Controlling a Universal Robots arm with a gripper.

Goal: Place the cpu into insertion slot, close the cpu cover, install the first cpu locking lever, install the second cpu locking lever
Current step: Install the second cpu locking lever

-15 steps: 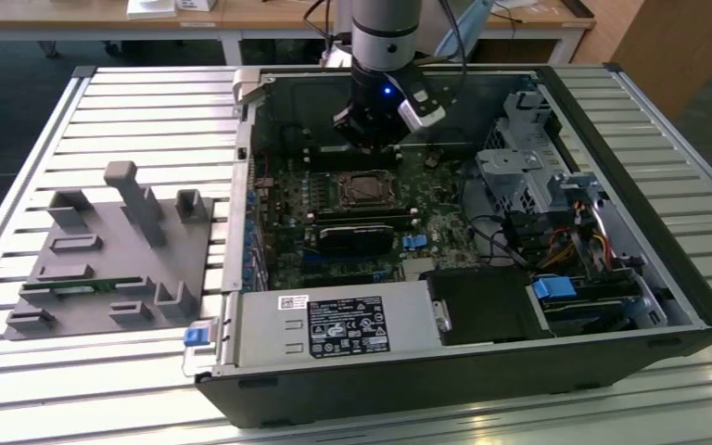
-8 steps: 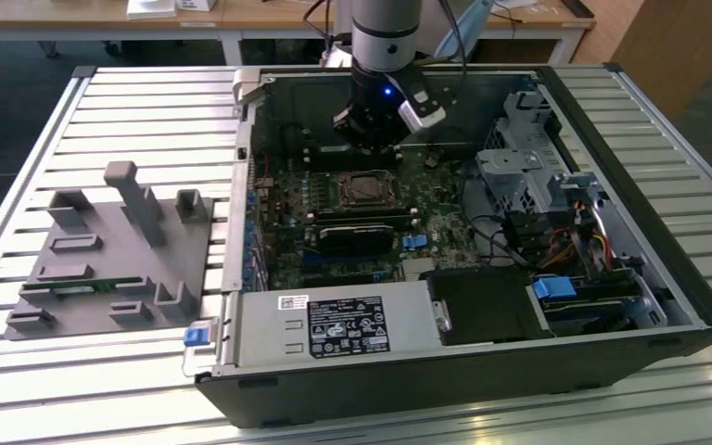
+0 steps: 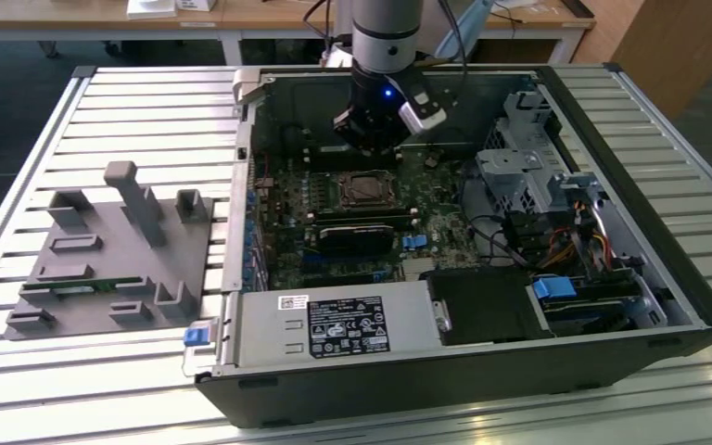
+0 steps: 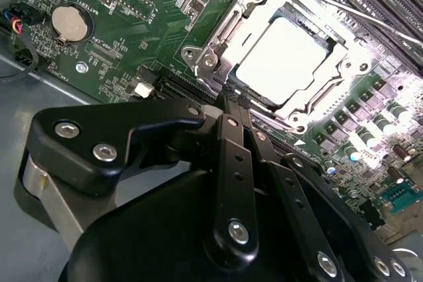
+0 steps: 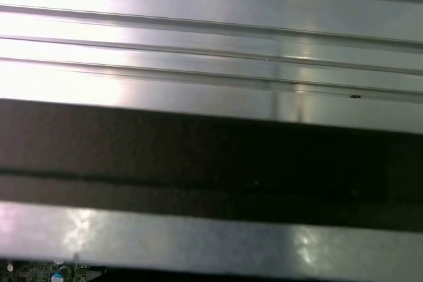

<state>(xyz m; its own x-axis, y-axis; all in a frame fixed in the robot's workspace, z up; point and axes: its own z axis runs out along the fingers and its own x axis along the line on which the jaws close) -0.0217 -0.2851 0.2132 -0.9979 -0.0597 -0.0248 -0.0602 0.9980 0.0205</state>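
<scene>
One closed, empty end effector is held beside the cpu cover; pressing squarely on levers is advised.

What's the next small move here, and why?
Probably ease the gripper toward the nearer locking lever. In the second wrist view the cpu sits in the insertion slot with the cpu cover down around it, and the shut fingertips hold nothing, just short of the socket's edge.
</scene>
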